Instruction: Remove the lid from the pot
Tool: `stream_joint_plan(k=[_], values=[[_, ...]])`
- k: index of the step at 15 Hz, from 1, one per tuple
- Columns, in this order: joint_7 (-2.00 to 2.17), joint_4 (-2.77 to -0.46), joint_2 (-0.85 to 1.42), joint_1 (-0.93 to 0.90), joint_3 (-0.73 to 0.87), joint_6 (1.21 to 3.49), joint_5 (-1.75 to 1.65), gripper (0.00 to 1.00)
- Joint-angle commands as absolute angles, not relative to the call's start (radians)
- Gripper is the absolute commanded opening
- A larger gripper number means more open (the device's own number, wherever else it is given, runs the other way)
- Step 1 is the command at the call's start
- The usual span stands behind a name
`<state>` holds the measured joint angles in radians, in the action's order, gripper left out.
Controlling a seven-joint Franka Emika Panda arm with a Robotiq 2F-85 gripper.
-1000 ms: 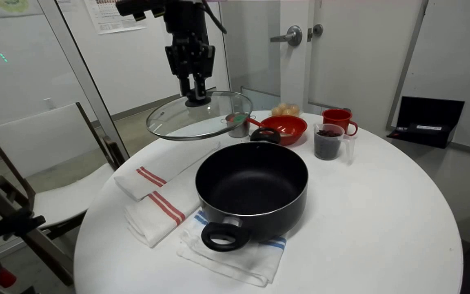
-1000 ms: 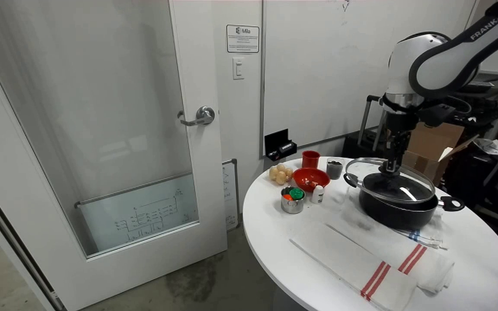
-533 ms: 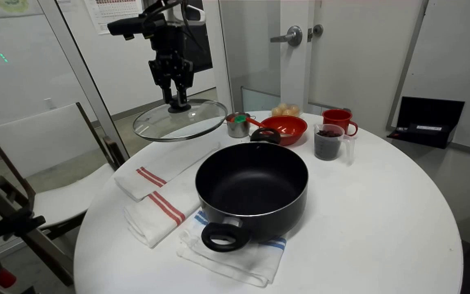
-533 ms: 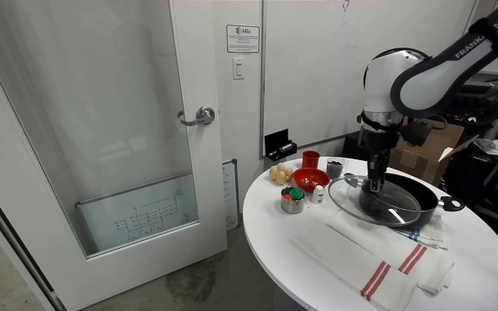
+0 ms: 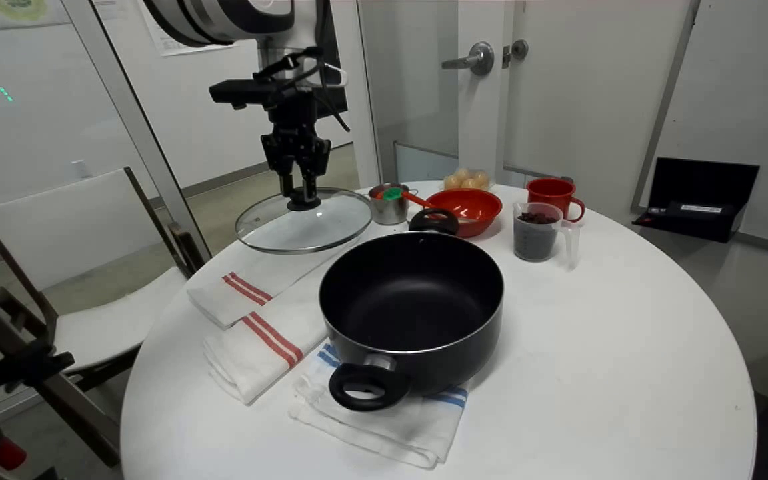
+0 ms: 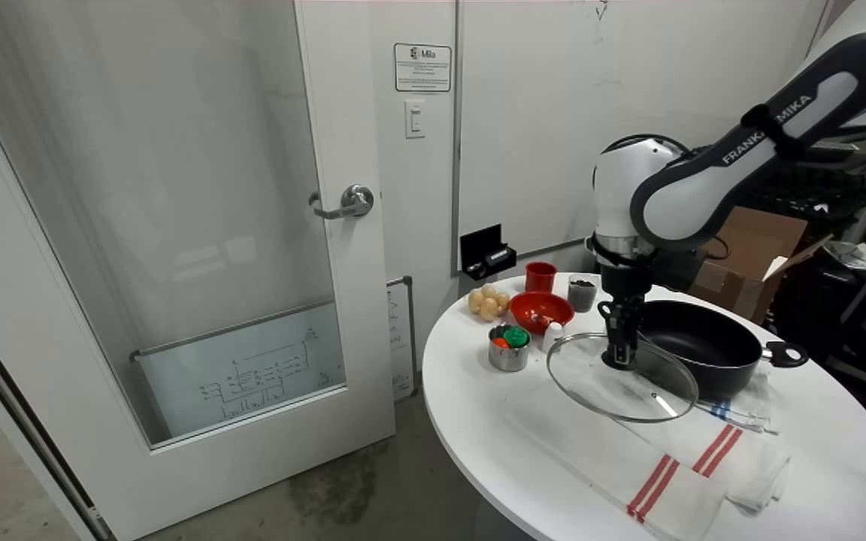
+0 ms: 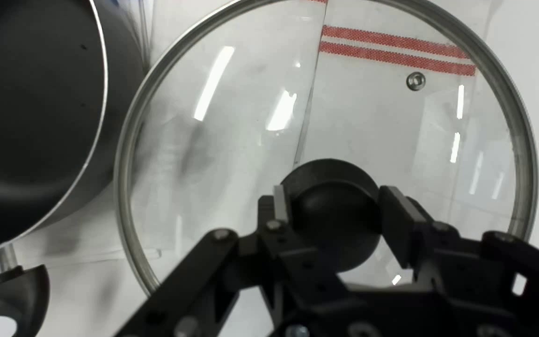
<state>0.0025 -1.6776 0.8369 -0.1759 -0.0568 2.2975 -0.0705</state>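
Knob [image 7: 335, 234], black and round, sits clamped in my pincer [image 7: 332, 201]. By it I hold the clear, metal-rimmed glass lid [image 7: 325, 135] over the red-striped dish towels [image 5: 257, 360]; whether it touches them I cannot tell. Just beside it the wide black pot [image 5: 451, 360] stands uncovered on a blue-striped towel [image 5: 391, 430]. Farther across the round white table [image 5: 611, 347], in both exterior views, I see a steel cup [image 5: 391, 212], a red bowl [image 5: 474, 229], a clear measuring cup [image 5: 534, 243] and a red mug [image 5: 551, 190]. Beyond, in an exterior view, are a glass-paned door [image 6: 354, 315] and a framed whiteboard [image 6: 591, 113].
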Motion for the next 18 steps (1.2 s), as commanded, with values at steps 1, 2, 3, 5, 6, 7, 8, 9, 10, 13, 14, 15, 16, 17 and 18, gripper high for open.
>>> stream_joint_plan(k=[1, 2, 3, 5, 6, 7, 8, 9, 10, 13, 14, 15, 16, 17, 18], values=[[-0.003, -1.538, 0.936, -0.184, -0.056, 2.228, -0.085, 0.24], [-0.005, -1.516, 0.960, -0.183, -0.056, 2.230, -0.085, 0.24], [-0.007, -1.495, 0.982, -0.181, -0.057, 2.230, -0.082, 0.24], [0.002, -1.460, 1.024, -0.182, -0.053, 2.243, -0.081, 0.24], [0.006, -1.446, 1.043, -0.183, -0.050, 2.250, -0.080, 0.24], [0.010, -1.435, 1.060, -0.182, -0.049, 2.256, -0.078, 0.24], [0.014, -1.425, 1.076, -0.184, -0.045, 2.261, -0.080, 0.24], [0.017, -1.418, 1.090, -0.183, -0.042, 2.267, -0.079, 0.24], [0.020, -1.412, 1.103, -0.185, -0.038, 2.274, -0.081, 0.24], [0.034, -1.402, 1.137, -0.191, -0.021, 2.311, -0.087, 0.24], [0.039, -1.405, 1.143, -0.193, -0.017, 2.327, -0.088, 0.24], [0.045, -1.406, 1.148, -0.195, -0.014, 2.339, -0.089, 0.24], [0.053, -1.408, 1.149, -0.198, -0.012, 2.348, -0.090, 0.24], [0.058, -1.412, 1.146, -0.200, -0.011, 2.351, -0.090, 0.24], [0.062, -1.415, 1.145, -0.202, -0.011, 2.352, -0.089, 0.24]])
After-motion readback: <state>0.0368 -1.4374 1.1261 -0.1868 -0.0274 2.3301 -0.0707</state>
